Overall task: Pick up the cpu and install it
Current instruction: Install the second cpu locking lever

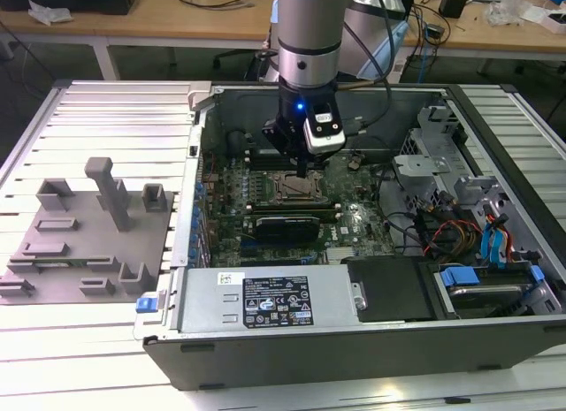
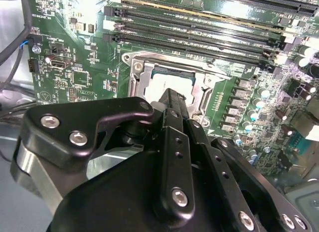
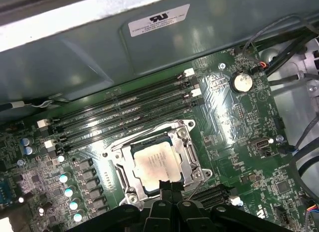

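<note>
Placement looks to be mostly done, as far as you can judge from here: the cpu (image 3: 153, 163) lies flat inside the socket frame (image 3: 188, 157) on the motherboard (image 3: 234, 117), its pale silver top facing up, just beside the row of memory slots (image 3: 124, 115). In the second wrist view the cpu (image 2: 162, 85) sits square within the metal frame, apparently level.

Your end effector (image 3: 167, 186) is directly above the chip's near edge, fingers drawn together to a narrow tip with nothing between them. Whether that tip touches the cpu or hangs just over it, you cannot tell. In the exterior view the end effector (image 1: 302, 171) stands over the socket in the open computer case (image 1: 495, 336), well apart from the grey tray (image 1: 62, 252) on the tabletop (image 1: 80, 358).

The socket frame looks open, so latching seems left to do.
</note>
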